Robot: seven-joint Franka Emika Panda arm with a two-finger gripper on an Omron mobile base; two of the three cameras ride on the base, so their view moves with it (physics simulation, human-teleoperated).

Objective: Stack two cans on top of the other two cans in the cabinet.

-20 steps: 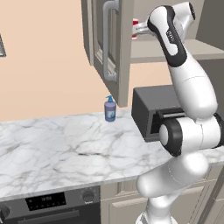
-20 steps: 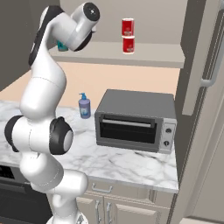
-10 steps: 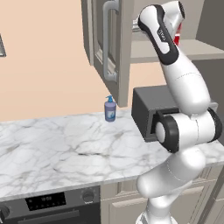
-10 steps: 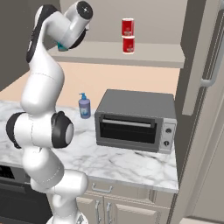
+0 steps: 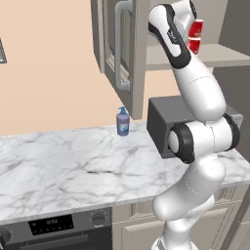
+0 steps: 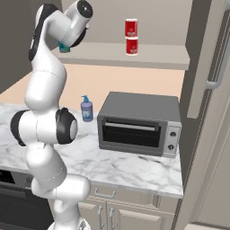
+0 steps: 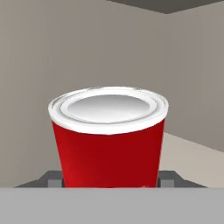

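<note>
While narrowed, jaws clamp a red can (image 7: 108, 140).

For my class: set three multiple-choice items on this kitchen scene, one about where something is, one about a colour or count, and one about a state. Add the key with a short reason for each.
1. Where does the blue soap bottle stand?
A. On the marble counter, left of the toaster oven
B. On the cabinet shelf
C. Inside the oven

2. How many cans form the stack of red cans on the cabinet shelf?
A. One
B. Two
C. Four

3. What is the end effector doing?
A. Hanging open
B. Pressing an oven knob
C. Shut on a red can

Key: 1 A, it stands on the marble beside the oven. 2 B, one can sits on another. 3 C, the hand view shows the can between the fingertips.
</note>
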